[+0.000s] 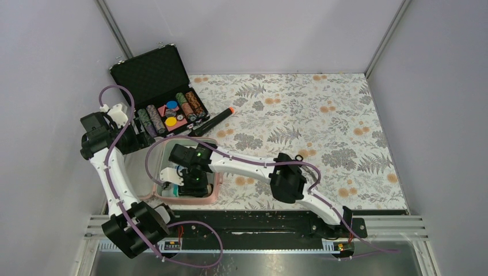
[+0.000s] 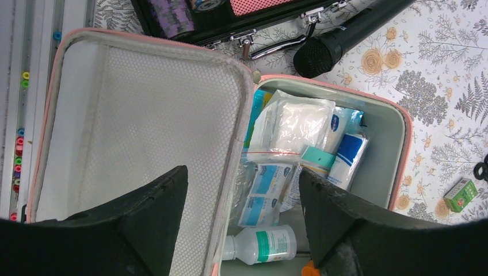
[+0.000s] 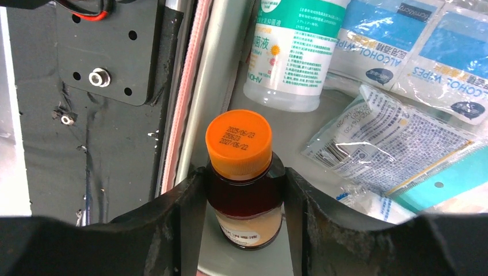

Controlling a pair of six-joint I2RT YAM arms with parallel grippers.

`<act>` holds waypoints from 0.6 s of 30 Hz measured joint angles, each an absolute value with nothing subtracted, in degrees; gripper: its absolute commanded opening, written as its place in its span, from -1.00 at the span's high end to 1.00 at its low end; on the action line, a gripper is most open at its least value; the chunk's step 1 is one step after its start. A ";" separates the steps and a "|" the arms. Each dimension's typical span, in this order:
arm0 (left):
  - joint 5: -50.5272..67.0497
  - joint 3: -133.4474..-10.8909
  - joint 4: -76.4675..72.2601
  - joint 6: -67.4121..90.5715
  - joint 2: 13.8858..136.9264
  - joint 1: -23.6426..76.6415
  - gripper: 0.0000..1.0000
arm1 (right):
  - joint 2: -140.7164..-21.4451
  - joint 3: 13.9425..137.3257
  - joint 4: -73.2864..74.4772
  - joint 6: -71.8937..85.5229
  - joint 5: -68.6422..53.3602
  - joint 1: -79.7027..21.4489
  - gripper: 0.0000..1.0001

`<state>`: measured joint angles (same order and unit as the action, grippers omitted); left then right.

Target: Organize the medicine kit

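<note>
The pink medicine kit (image 1: 217,183) lies open near the table's front left. Its grey mesh lid (image 2: 144,115) is folded out to the left. Inside lie a gauze bag (image 2: 293,123), alcohol wipe packets (image 2: 265,192) and a white bottle with a green label (image 2: 265,244). My right gripper (image 3: 244,178) is down inside the kit (image 3: 181,98) by its near wall. It is shut on a brown bottle with an orange cap (image 3: 241,172). In the top view the right gripper (image 1: 193,185) covers that bottle. My left gripper (image 2: 243,172) is open and empty above the lid's edge.
A black hard case with poker chips (image 1: 161,98) stands open behind the kit. A black tube with an orange tip (image 1: 213,121) lies next to it. A small green box (image 2: 460,194) sits on the floral cloth to the right of the kit.
</note>
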<state>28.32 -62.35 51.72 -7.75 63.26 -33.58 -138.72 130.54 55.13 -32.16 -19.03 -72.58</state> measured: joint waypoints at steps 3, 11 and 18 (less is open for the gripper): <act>28.75 -62.43 51.68 -7.73 63.31 -33.63 -0.40 | -140.42 132.03 56.31 -32.60 -18.85 -72.66 0.41; 29.21 -62.65 51.24 -7.68 63.33 -33.89 -0.40 | -144.59 136.51 58.48 -29.71 -16.82 -72.77 0.00; 29.19 -62.65 51.20 -7.73 63.07 -33.95 -0.40 | -144.38 136.51 58.85 -27.62 -16.01 -72.75 -0.33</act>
<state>29.19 -62.65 51.20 -7.73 63.07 -33.95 -144.38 136.51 58.85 -27.62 -16.01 -72.75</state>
